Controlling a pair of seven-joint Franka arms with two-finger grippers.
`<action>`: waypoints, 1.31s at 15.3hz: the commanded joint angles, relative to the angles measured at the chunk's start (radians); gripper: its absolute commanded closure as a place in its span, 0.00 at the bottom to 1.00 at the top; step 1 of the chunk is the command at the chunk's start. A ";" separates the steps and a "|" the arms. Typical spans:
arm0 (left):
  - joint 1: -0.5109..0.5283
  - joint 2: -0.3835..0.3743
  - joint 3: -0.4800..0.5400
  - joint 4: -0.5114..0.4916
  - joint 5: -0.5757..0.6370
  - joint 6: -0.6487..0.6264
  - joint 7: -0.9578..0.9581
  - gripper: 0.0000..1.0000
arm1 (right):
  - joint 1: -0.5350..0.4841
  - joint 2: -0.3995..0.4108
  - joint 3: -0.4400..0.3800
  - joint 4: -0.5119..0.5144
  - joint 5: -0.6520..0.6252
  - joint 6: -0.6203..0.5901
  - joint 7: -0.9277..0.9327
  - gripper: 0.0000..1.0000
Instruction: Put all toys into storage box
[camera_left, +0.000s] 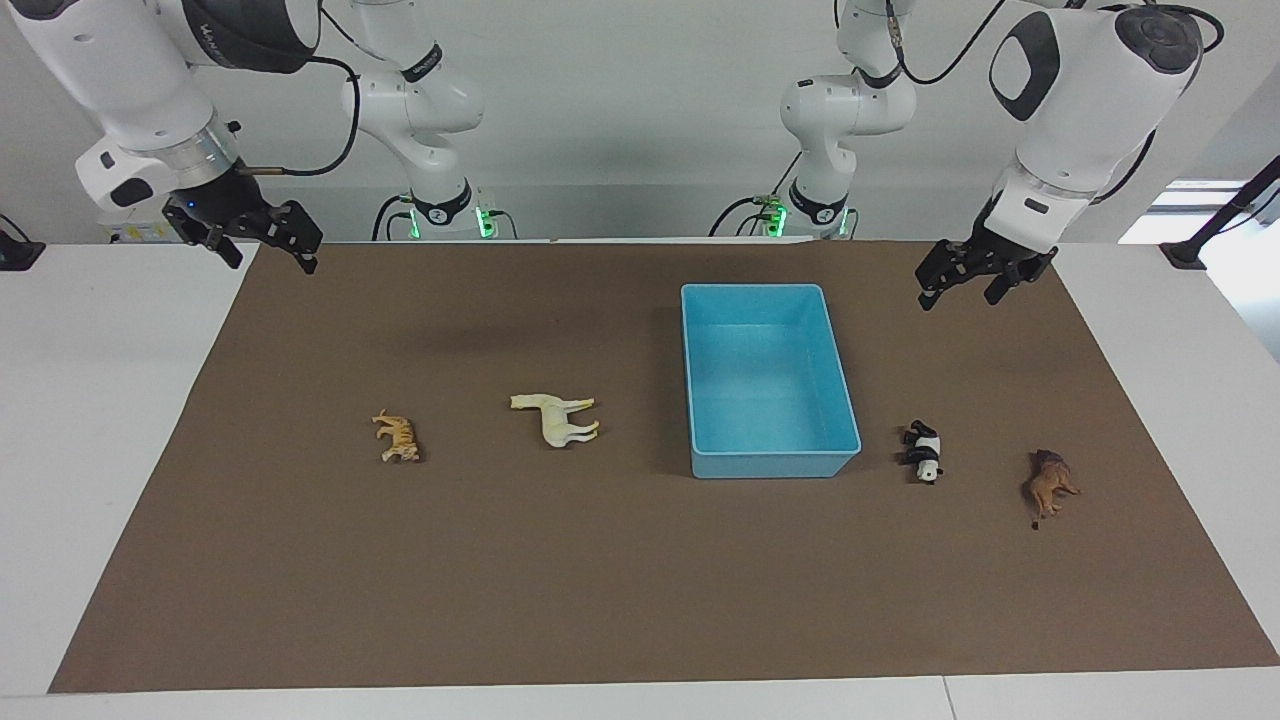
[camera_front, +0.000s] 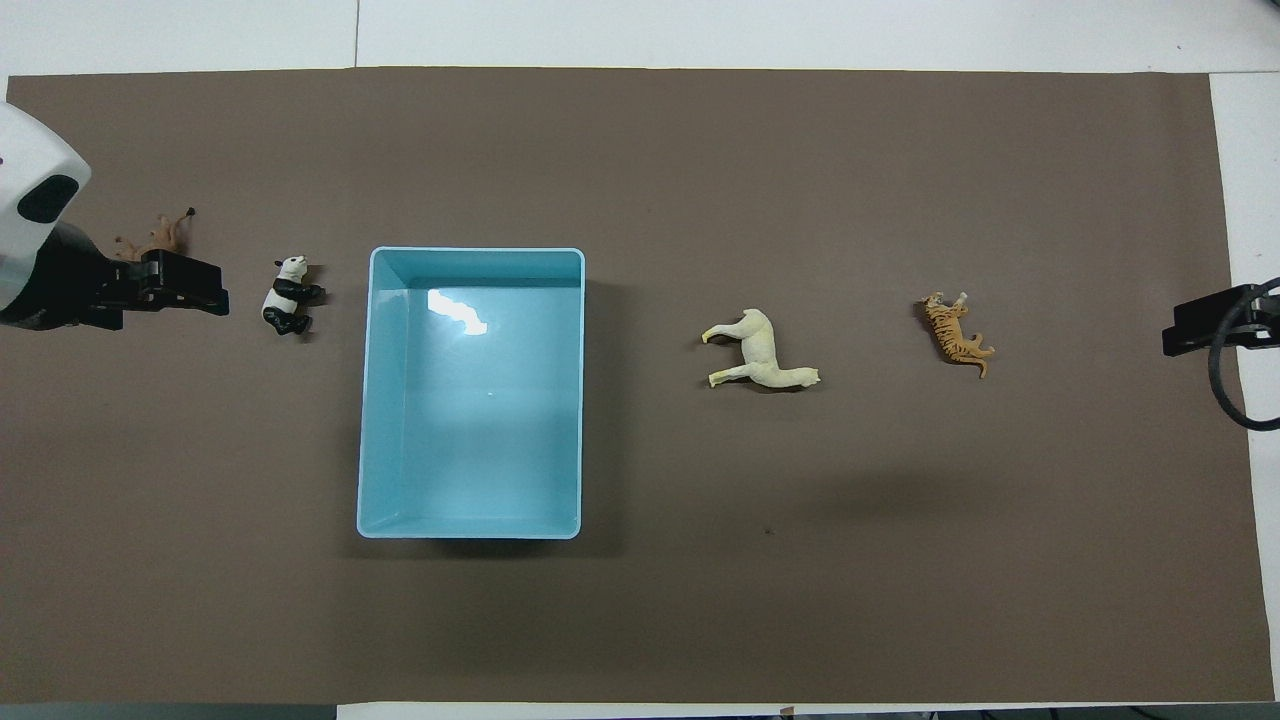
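The light-blue storage box (camera_left: 775, 464) (camera_front: 368, 400) stands empty on the brown mat. The cream-white horse (camera_left: 556, 417) (camera_front: 762, 352) and the orange tiger (camera_left: 398, 438) (camera_front: 958, 333) lie on their sides toward the right arm's end. The panda (camera_left: 924, 452) (camera_front: 288, 307) and the brown lion (camera_left: 1048, 484) (camera_front: 155, 238) lie toward the left arm's end. My left gripper (camera_left: 962, 293) (camera_front: 205, 288) is open and empty, raised over the mat at the left arm's end; in the overhead view it covers part of the lion. My right gripper (camera_left: 270, 258) (camera_front: 1170, 335) is open and empty, raised over the mat's edge at its own end.
The brown mat (camera_left: 640, 580) covers most of the white table (camera_left: 100, 450). A black stand's foot (camera_left: 1185, 255) sits on the table near the left arm's end.
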 joint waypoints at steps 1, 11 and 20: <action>0.011 -0.020 -0.005 -0.019 0.006 0.001 0.008 0.00 | -0.008 -0.007 0.002 -0.001 0.005 -0.020 0.015 0.00; 0.016 -0.028 -0.004 -0.048 0.012 0.044 0.012 0.00 | 0.013 -0.015 0.011 -0.025 0.003 0.000 -0.004 0.00; 0.080 0.202 -0.004 -0.082 0.053 0.493 0.086 0.00 | 0.091 0.132 0.014 -0.214 0.003 0.407 -0.160 0.00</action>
